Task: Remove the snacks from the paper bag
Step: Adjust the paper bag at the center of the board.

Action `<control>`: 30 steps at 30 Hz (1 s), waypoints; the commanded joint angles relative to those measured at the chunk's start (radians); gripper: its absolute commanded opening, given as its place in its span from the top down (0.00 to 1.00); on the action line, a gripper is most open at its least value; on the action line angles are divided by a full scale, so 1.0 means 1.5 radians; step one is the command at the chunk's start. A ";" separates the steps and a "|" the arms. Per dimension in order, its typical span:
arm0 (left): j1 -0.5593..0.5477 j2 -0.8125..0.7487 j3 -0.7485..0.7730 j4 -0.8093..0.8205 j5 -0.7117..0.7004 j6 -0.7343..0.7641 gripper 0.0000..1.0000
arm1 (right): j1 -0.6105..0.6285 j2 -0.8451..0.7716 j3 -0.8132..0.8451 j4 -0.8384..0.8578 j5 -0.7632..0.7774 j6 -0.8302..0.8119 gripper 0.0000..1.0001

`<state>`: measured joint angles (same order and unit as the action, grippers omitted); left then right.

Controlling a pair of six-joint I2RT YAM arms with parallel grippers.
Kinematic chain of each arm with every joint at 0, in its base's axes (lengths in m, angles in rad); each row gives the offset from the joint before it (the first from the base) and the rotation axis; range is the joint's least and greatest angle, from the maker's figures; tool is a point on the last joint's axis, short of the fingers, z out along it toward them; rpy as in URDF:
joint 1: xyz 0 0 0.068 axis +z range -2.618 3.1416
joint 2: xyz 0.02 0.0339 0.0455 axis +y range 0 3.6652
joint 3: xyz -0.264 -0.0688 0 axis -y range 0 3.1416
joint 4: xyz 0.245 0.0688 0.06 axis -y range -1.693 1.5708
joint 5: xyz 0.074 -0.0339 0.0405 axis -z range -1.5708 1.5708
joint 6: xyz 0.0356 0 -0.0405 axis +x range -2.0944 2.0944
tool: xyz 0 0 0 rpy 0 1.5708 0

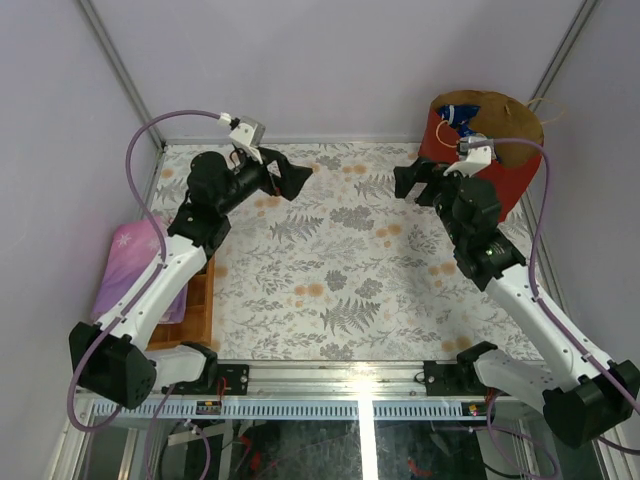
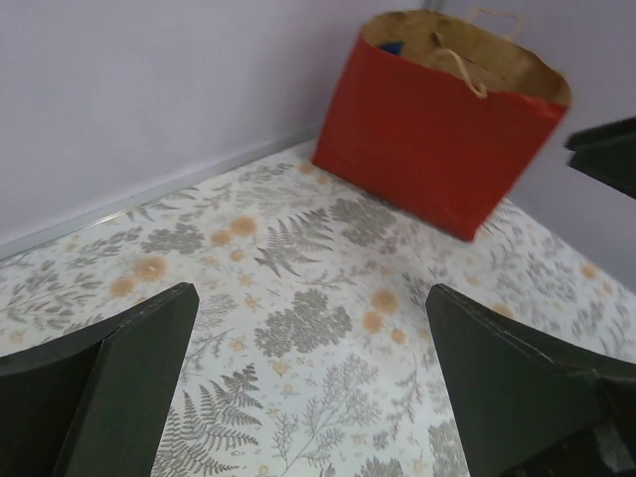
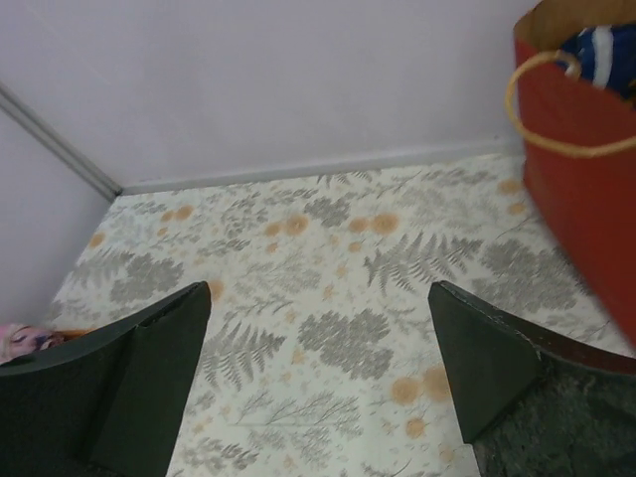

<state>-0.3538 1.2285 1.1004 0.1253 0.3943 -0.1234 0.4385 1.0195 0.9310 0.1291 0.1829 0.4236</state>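
The red paper bag [image 1: 500, 175] stands upright at the back right corner, its brown mouth open. A blue-and-white snack pack [image 1: 460, 116] pokes up inside it; other snacks are hidden. My right gripper [image 1: 412, 182] hangs open just left of the bag, empty. Open and empty too, my left gripper [image 1: 285, 178] hovers over the back left of the floral cloth, facing the bag. In the left wrist view the bag [image 2: 427, 149] is far ahead beyond the gripper [image 2: 313, 298]. The right wrist view has the bag [image 3: 586, 189] and the pack [image 3: 601, 55] at the right edge, beside the gripper [image 3: 318, 293].
A pink folded cloth [image 1: 130, 265] lies at the left beside an orange-brown wooden tray [image 1: 195, 300], partly under the left arm. Lilac walls with metal posts close in the back and sides. The bag's twine handle [image 3: 537, 119] loops out toward the right gripper.
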 commanded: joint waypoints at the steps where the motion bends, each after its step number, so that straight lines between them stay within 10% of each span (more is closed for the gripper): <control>1: -0.004 0.006 0.022 0.076 -0.166 -0.060 0.00 | 0.006 0.033 0.090 0.051 0.098 -0.159 0.01; 13: 0.033 -0.024 0.032 0.014 -0.238 -0.097 0.00 | 0.003 0.401 0.577 -0.277 0.211 -0.368 0.01; 30: 0.049 0.009 0.041 -0.005 -0.166 -0.069 0.00 | -0.101 0.634 0.764 -0.385 0.330 -0.453 0.00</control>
<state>-0.2890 1.2320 1.1179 0.1112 0.1272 -0.2424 0.3317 1.9656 1.9831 -0.4267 0.6460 -0.2508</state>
